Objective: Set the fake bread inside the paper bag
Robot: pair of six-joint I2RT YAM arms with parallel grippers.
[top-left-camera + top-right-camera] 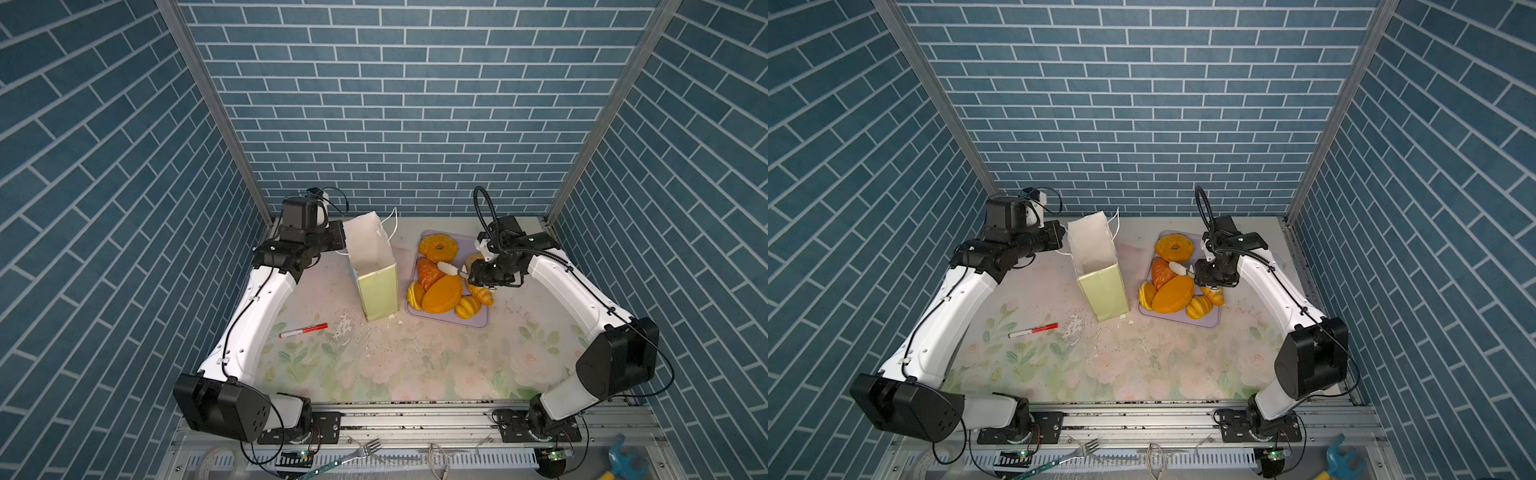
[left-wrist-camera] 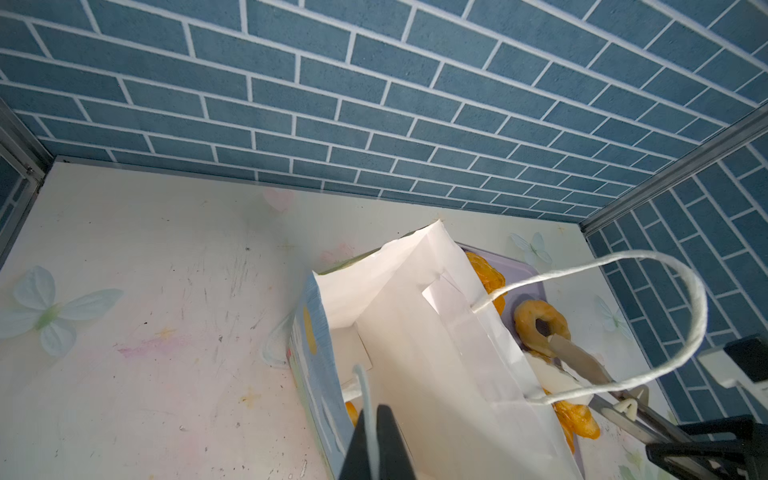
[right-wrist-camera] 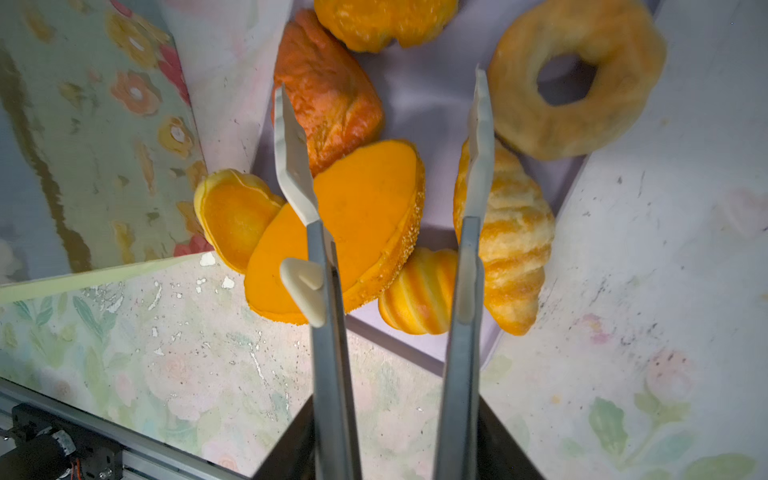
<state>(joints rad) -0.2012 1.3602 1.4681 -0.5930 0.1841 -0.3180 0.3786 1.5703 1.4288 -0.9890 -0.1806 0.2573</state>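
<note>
The fake bread is being carried on the lilac tray, just right of the upright paper bag. In both top views a pale doughnut is being largely hidden by the right gripper, whose jaws are being held apart, empty. The big loaf is being shown lying diagonally. A cord handle is being pinched by the clenched left gripper.

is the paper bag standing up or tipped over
Upright, mouth open: the paper bag stands on its base, white lining visible from above.

Left arm outstretched, left fingers pinched shut; right fingers parted, angled downward.
</note>
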